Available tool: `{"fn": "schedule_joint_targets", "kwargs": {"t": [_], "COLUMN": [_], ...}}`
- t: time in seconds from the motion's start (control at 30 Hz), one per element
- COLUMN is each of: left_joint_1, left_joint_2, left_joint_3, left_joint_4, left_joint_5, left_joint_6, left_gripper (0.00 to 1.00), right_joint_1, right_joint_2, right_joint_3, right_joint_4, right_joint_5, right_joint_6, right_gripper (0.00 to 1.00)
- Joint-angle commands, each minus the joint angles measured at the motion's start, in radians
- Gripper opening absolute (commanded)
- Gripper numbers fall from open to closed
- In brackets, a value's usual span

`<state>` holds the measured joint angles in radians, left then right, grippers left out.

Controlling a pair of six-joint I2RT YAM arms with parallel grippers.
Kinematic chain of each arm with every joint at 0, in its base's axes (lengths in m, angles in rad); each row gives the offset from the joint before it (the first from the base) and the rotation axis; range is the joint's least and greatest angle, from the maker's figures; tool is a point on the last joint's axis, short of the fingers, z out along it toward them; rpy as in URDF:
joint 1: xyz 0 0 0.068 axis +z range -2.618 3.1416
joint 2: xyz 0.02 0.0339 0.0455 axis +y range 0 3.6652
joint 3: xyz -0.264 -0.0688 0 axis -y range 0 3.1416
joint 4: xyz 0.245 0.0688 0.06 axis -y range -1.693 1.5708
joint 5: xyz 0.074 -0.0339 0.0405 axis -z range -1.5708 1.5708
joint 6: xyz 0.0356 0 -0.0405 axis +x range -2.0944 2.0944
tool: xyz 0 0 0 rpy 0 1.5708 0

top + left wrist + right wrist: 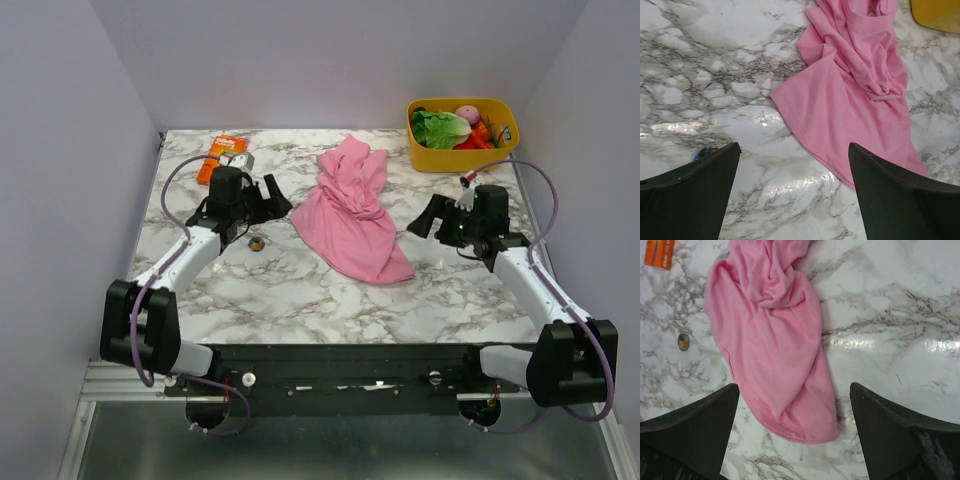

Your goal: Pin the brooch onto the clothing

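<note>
Presently: brooch (257, 243) on bench (300, 300), left of shirt (350, 215), just nearside of left end effector (272, 200); right end effector (425, 218) lies across shirt, farther. Both fully open, empty.

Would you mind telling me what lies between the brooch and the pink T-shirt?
Nothing lies there: only bare marble tabletop separates the brooch from the T-shirt, which shows most plainly in the right wrist view.

Orange package (223, 155); yellow bin (462, 157), perhaps vegetables (441, 129)
</note>
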<state>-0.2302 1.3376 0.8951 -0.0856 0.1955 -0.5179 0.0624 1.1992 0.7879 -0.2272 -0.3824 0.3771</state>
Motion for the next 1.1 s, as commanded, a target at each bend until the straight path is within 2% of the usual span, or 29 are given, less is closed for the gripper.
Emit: {"fn": "schedule_joint_targets", "kwargs": {"t": [0.0, 0.1, 0.33, 0.5, 0.83, 0.97, 1.07], "left_joint_1": [0.000, -0.009, -0.044, -0.073, -0.075, -0.077, -0.081], "left_joint_2": [0.152, 0.268, 0.516, 0.624, 0.701, 0.730, 0.747], "left_joint_3": [0.094, 0.190, 0.404, 0.530, 0.544, 0.553, 0.562], "left_joint_4": [0.049, -0.024, -0.213, -0.292, -0.258, -0.230, -0.220], "left_joint_5": [0.217, 0.234, 0.139, 0.043, -0.091, -0.039, 0.022], "left_joint_6": [-0.057, -0.059, 0.005, 0.084, 0.185, 0.211, 0.228], "left_gripper": [0.99, 0.99, 0.99, 0.99, 0.98, 0.97, 0.91], "right_joint_1": [0.025, 0.040, 0.080, 0.083, 0.085, 0.083, 0.083], "right_joint_2": [0.043, 0.079, 0.203, 0.250, 0.327, 0.358, 0.382], "right_joint_3": [-0.038, -0.056, -0.067, -0.073, -0.079, -0.070, -0.064], "right_joint_4": [-0.113, -0.127, -0.153, -0.170, -0.129, -0.109, -0.104], "right_joint_5": [0.047, 0.033, 0.037, 0.054, 0.056, 0.040, 0.031], "right_joint_6": [0.019, 0.040, 0.075, 0.088, 0.115, 0.121, 0.123], "right_gripper": [0.96, 0.89, 0.74, 0.72, 0.69, 0.66, 0.61]}}
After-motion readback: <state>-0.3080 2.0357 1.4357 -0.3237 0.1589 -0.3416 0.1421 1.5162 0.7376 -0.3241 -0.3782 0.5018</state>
